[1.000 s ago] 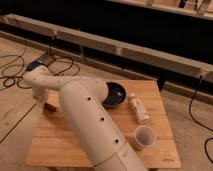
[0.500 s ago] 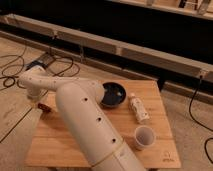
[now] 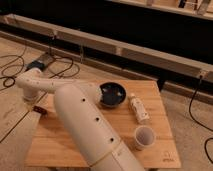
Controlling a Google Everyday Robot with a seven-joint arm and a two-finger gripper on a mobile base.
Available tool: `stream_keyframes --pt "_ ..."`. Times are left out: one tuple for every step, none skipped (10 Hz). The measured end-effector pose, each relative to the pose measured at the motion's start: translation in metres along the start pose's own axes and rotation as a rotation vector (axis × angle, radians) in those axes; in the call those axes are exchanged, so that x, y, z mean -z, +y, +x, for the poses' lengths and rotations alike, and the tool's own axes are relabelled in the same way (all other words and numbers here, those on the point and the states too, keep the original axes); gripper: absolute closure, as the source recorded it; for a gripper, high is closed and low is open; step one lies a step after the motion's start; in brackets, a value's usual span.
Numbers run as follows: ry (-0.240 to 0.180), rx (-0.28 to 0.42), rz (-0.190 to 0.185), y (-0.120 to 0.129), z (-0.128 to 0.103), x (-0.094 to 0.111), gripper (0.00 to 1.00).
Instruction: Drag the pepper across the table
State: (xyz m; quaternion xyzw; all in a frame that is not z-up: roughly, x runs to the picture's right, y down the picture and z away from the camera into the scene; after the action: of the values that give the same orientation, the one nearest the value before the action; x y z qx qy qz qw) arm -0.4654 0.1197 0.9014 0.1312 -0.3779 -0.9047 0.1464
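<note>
We see a square table [image 3: 150, 107] of pale wooden plank strips. The smooth white, tube-shaped arm [image 3: 82, 125] crosses it from the near edge to the far left corner, with small dark holes along its shell. The gripper [image 3: 31, 102] hangs at the left edge, below the rounded wrist joint. The pepper [image 3: 40, 110], slim and dark red, is held at that left edge in the gripper, its long axis running roughly left to right. Toward the right edge sit a round dark bowl [image 3: 113, 94], a pale bottle [image 3: 139, 109] lying on its side, and a white cup [image 3: 144, 137].
</note>
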Motion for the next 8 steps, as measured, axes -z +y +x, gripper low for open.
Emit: stream_keyframes --pt "0.005 0.022 0.018 -0.008 0.007 -0.005 1.00" --pt "0.010 0.043 0.033 -0.016 0.013 -0.008 1.00" --pt "0.016 0.068 0.050 -0.026 0.022 -0.012 1.00" --pt "0.024 0.096 0.067 -0.036 0.031 -0.015 0.94" --pt "0.031 0.115 0.077 -0.041 0.037 -0.016 0.86" --pt "0.038 0.134 0.086 -0.047 0.043 -0.017 0.78" --pt "0.047 0.157 0.098 -0.055 0.050 -0.019 0.65" --pt "0.052 0.170 0.105 -0.058 0.054 -0.020 0.57"
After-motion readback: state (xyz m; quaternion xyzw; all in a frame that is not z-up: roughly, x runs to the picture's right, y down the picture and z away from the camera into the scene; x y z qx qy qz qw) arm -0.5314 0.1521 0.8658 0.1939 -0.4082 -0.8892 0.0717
